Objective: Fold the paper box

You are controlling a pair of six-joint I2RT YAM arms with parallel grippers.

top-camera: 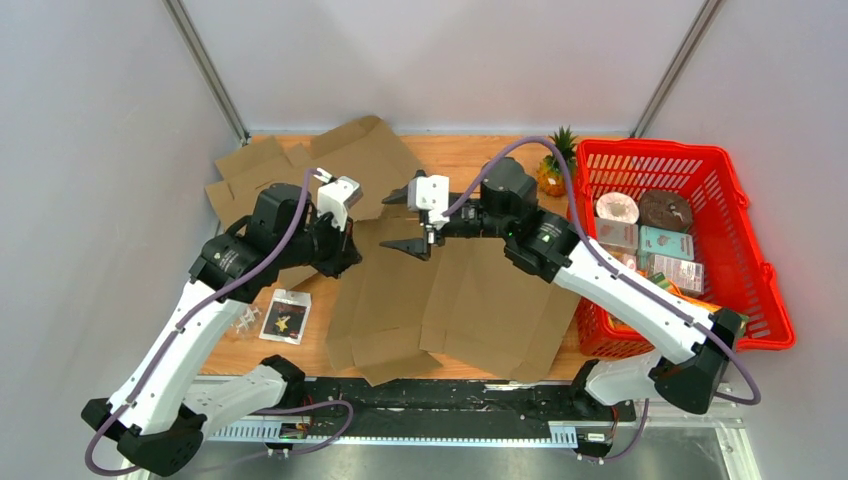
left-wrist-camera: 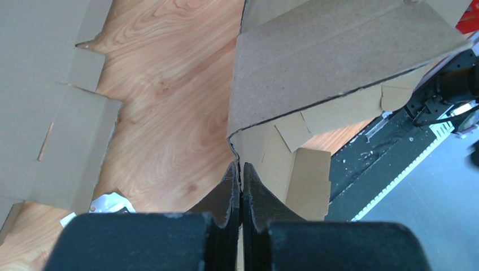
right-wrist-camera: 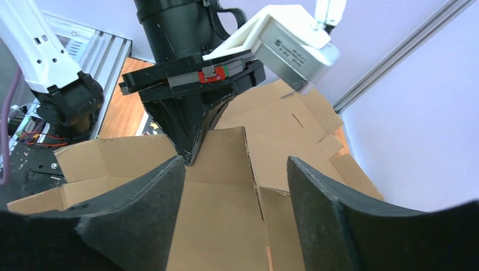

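Pinching a raised edge of the box point(top-camera: 480, 300), spread across the frame's centre on the surface point(top-camera: 470, 155), the left claw point(left-wrist-camera: 240, 172) is clamped tight, the right claw point(right-wrist-camera: 236, 164) gapes around a flap point(right-wrist-camera: 223, 152), and the label point(right-wrist-camera: 294, 48) at upper right is unreadable.

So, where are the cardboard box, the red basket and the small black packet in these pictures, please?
cardboard box point(top-camera: 490, 300), top view, on its flat panel near the right arm.
red basket point(top-camera: 650, 147), top view, on its far rim.
small black packet point(top-camera: 285, 318), top view, on its middle.
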